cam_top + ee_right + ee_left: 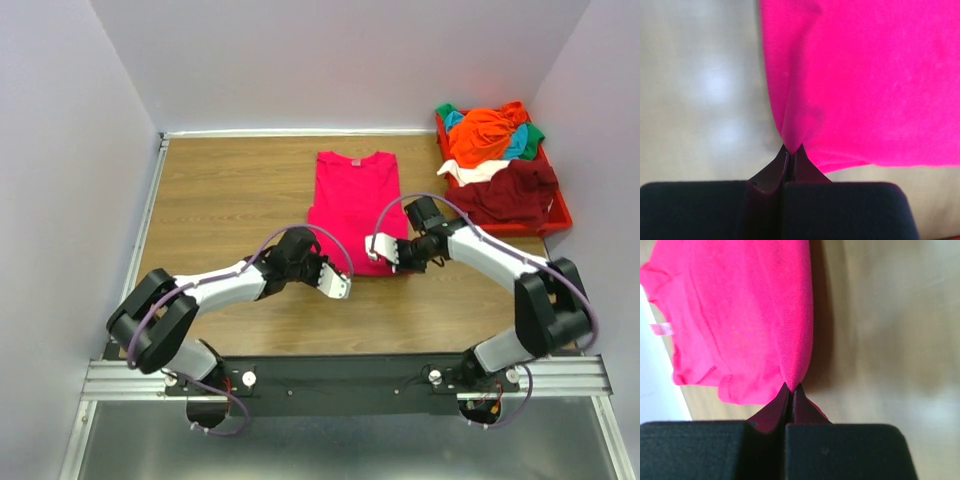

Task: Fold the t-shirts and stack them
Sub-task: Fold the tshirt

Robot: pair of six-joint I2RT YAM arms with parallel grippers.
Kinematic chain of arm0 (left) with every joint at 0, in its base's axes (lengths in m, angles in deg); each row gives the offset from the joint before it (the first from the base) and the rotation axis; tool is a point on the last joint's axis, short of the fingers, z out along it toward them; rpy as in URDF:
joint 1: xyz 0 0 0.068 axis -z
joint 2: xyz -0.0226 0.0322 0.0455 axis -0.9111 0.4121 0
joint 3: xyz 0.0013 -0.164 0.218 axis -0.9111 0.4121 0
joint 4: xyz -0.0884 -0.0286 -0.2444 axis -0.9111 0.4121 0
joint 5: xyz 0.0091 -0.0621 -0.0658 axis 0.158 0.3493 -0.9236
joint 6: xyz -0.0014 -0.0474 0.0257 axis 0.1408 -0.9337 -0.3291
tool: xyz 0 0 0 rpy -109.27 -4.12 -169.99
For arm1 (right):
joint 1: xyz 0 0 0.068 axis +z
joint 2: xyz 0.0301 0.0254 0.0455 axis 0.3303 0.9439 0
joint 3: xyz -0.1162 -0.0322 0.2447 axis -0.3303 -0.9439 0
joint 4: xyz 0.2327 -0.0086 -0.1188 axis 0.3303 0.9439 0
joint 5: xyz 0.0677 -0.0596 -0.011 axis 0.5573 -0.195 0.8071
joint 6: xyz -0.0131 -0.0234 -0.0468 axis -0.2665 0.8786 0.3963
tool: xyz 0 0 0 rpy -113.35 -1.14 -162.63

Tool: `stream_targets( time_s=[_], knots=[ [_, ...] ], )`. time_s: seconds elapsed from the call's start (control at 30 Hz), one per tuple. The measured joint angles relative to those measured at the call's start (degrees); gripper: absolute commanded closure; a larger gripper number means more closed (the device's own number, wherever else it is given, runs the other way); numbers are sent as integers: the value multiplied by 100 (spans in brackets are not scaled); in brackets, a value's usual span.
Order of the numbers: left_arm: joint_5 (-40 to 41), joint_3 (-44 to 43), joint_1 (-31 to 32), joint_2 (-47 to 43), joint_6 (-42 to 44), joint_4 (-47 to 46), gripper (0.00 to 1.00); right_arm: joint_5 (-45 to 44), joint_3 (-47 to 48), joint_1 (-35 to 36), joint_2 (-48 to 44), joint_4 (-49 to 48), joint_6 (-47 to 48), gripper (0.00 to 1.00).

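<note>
You have the pink shirt (352, 205) lying flat on the counter (230, 190), left of the bin (561, 212) and well apart from it, with its collar on the far side and its hem on the near side. Your left hand (791, 388) is clenched on the hem corner farther from the bin. In its wrist view the tips meet, with a small peak of pink cloth pinched between them. Your right hand (791, 147) is clenched the same way on the hem corner nearer the bin, and the cloth is drawn up into a soft fold at its tips. Both hands sit low over the counter, with the hem's width between them. In the bin the other shirts (495, 150) lie in a heap. The orange shirt (485, 135) is on top, teal and green show at the far side, a pale one lies beneath, and the maroon shirt (515, 195) sprawls across the bin's near half.
</note>
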Motion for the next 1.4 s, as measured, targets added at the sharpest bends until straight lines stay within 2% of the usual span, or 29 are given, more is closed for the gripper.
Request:
stream_targets(
  time_s=[0.17, 0.3, 0.4, 0.53, 0.77, 0.9, 1.1, 1.4],
  knots=[
    [-155, 295, 651, -656, -490, 573, 100, 286, -446, 229, -1222, 1016, -101, 99],
    [-208, 481, 933, -1064, -741, 815, 100, 387, -463, 229, -1788, 1349, -306, 99],
    [-151, 501, 938, -1156, -815, 855, 100, 323, -367, 229, -1705, 1429, -538, 99],
    [48, 284, 859, -1038, -765, 852, 100, -33, 142, 227, -1119, 1384, -914, 99],
    [72, -1285, -293, 37, -496, 654, 100, -793, 1429, -15, -144, 1156, -1355, 99],
    [66, -2262, -702, 776, -302, 389, 100, -1123, 2446, -330, 542, 909, -1550, 99],
    [188, -3869, -916, 2164, -166, -192, 100, -1628, 3711, -748, 1585, 487, -1963, 99],
    [748, -5198, -938, 3899, -116, -1196, 100, -2170, 4535, -1016, 2889, 11, -2566, 99]
  ],
)
